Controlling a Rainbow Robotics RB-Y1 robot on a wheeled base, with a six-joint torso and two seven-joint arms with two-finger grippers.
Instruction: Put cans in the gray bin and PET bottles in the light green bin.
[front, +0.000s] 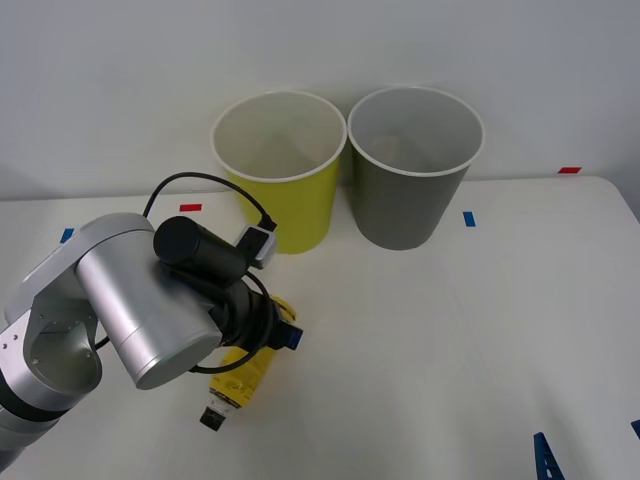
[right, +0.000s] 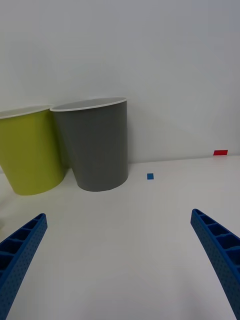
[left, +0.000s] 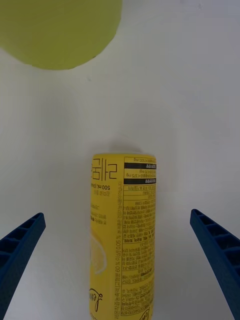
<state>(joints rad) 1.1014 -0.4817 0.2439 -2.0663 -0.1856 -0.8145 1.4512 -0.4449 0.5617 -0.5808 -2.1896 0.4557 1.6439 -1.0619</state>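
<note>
Bottle (left: 122, 235): lies on its side on the table (front: 450, 340), in front of the green bin (front: 290, 205), between the wide-spread fingers of the left gripper (left: 120, 270).
Right gripper (right: 117, 265): wide, holding nothing, parked facing the gray bin (right: 97, 145).
Risk: the round bottle may roll if one finger touches first.
Front view: black cap (front: 211, 417) pointing toward the robot.
Left wrist view: bottle centred, untouched.

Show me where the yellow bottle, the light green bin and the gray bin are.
yellow bottle (left: 122, 235): left wrist view, on its printed label.
light green bin (front: 290, 205): front view, on its outer wall.
gray bin (front: 405, 205): front view, on its outer wall.
</note>
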